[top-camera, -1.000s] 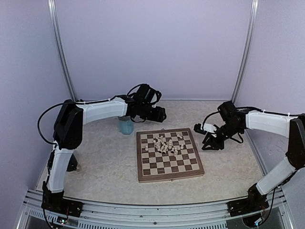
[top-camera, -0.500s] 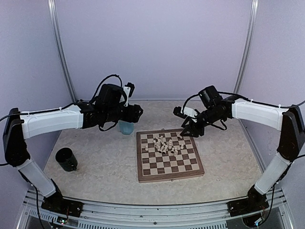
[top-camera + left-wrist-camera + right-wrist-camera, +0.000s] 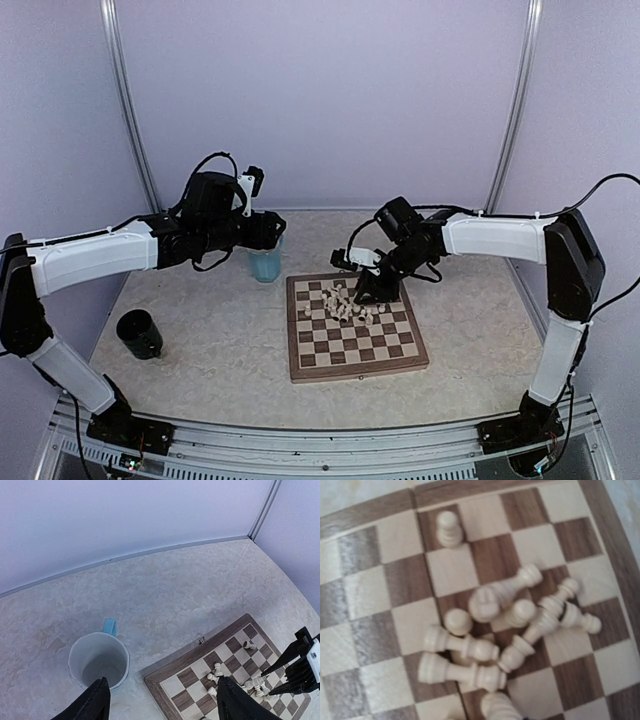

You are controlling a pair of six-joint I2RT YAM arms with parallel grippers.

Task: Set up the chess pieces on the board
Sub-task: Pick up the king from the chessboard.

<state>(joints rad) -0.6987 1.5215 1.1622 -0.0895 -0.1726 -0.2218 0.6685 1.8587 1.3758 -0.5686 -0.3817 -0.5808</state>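
Chessboard (image 3: 602, 525), rim showing along two edges. One pawn (image 3: 449, 528) upright on a dark sq in the row beside the rim, apart from the rest. Other chess pieces (image 3: 510, 615) mostly toppled in a heap mid-view, touching & overlapping; count unclear.

Blue mug (image 3: 265, 265); dark, perhaps black, cup (image 3: 139, 334)

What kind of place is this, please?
Probably a lab robot cell: plain lavender walls enclose the table, and the left arm and right arm are mounted on a metal rail at its near edge.
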